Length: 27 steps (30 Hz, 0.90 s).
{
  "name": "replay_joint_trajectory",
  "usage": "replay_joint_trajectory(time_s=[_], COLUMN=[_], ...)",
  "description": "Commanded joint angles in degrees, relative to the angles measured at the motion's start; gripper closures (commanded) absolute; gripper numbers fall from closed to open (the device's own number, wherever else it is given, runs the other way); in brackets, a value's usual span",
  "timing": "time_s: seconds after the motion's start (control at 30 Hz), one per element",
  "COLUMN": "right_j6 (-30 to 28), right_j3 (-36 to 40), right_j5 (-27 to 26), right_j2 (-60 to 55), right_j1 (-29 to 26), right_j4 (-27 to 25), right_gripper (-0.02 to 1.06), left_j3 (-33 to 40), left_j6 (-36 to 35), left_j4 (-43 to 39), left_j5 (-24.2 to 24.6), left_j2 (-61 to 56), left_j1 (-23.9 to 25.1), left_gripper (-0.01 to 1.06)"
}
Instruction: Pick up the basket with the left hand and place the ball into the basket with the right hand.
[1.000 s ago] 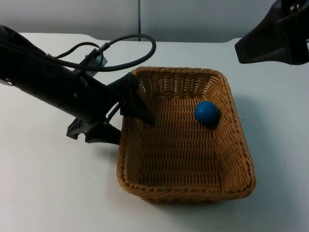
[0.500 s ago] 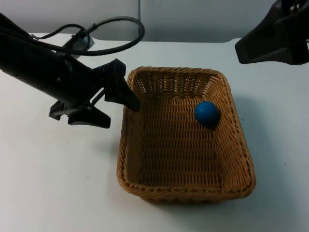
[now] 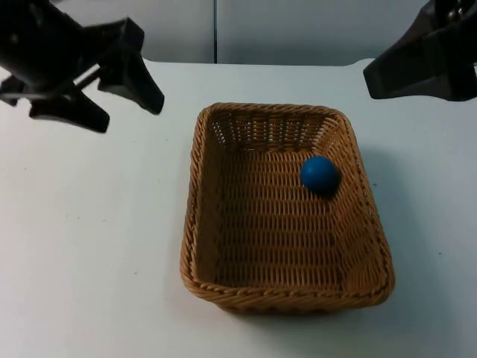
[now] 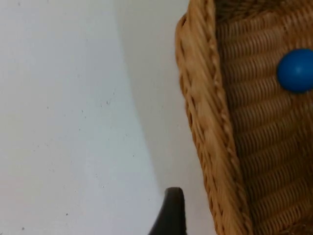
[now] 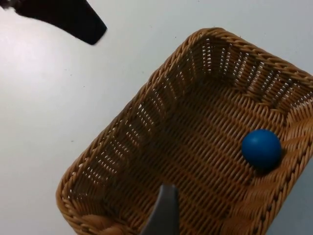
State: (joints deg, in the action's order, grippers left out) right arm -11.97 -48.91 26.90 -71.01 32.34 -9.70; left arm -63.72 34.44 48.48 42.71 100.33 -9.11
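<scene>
On the white table top [image 3: 97, 246], a rectangular woven wicker basket [image 3: 223, 224] the colour of honey sits flat, its long sides running away from the near edge. Inside it, a small round blue ball [image 3: 320, 174] rests on the woven floor, close against the basket's right-hand wall and nearer its far end. From the right wrist view the same ball [image 5: 261, 149] lies tucked near one wall of the basket [image 5: 142, 147]; from the left wrist view the ball [image 4: 297, 70] sits beyond the thick braided rim of the basket [image 4: 205, 122].

The left gripper [image 3: 119, 101] hangs above the bare table, well apart from the basket's far left corner, its two black fingers spread wide and holding nothing. The right gripper sits raised at the far right; whether it is released or clenched cannot be made out. Behind the table stands a grey partition wall [image 3: 298, 30].
</scene>
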Motion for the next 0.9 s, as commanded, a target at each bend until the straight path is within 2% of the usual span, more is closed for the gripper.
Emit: replay_joint_trajectory(time_s=[0.0, 0.07, 0.2, 0.23, 0.3, 0.47, 0.57, 0.63, 0.73, 0.77, 0.87], right_j6=[0.00, 0.00, -0.41, -0.41, -0.41, -0.41, -0.41, -0.52, -1.31, -1.31, -1.63], right_j3=[0.17, 0.17, 0.17, 0.17, 0.17, 0.17, 0.63, 1.29, 6.41, 6.41, 11.38], right_j5=[-0.18, -0.18, -1.10, -1.10, -1.23, 1.10, 4.42, 4.67, 4.67, 4.67, 5.30], right_j2=[0.51, 0.84, 5.01, 5.01, 8.18, 13.92, 17.87, 19.29, 25.22, 25.22, 30.84], right_j1=[0.26, 0.26, 0.26, 0.26, 0.26, 0.26, 0.26, 0.26, 0.26, 0.26, 0.26], right_j4=[0.51, 0.78, 2.27, 2.27, 2.27, 1.98, 2.13, 2.13, 2.35, 2.35, 2.35], right_gripper=[0.29, 0.29, 0.29, 0.29, 0.29, 0.29, 0.29, 0.29, 0.29, 0.29, 0.29], left_j3=[1.05, 1.92, 10.40, 10.40, 14.92, 21.13, 24.54, 25.33, 26.94, 26.94, 27.09], left_j6=[-2.74, -3.64, -4.87, -4.87, -4.87, -7.50, -12.81, -14.98, -19.74, -19.74, -24.91], left_j4=[-4.53, -6.45, -9.26, -9.26, -10.22, -14.17, -19.40, -20.83, -25.28, -25.28, -28.96], left_j5=[1.27, 1.27, -1.29, -1.29, -2.67, -2.82, -1.22, -0.44, 3.06, 3.06, 7.42], left_j2=[-4.47, -7.83, -24.88, -24.88, -32.84, -48.84, -59.73, -63.48, -72.93, -72.93, -81.70], left_j1=[0.16, 0.16, 0.16, 0.16, 0.16, 0.16, 0.16, 0.16, 0.16, 0.16, 0.16], left_gripper=[0.33, 0.33, 0.33, 0.33, 0.33, 0.33, 0.33, 0.33, 0.33, 0.33, 0.33])
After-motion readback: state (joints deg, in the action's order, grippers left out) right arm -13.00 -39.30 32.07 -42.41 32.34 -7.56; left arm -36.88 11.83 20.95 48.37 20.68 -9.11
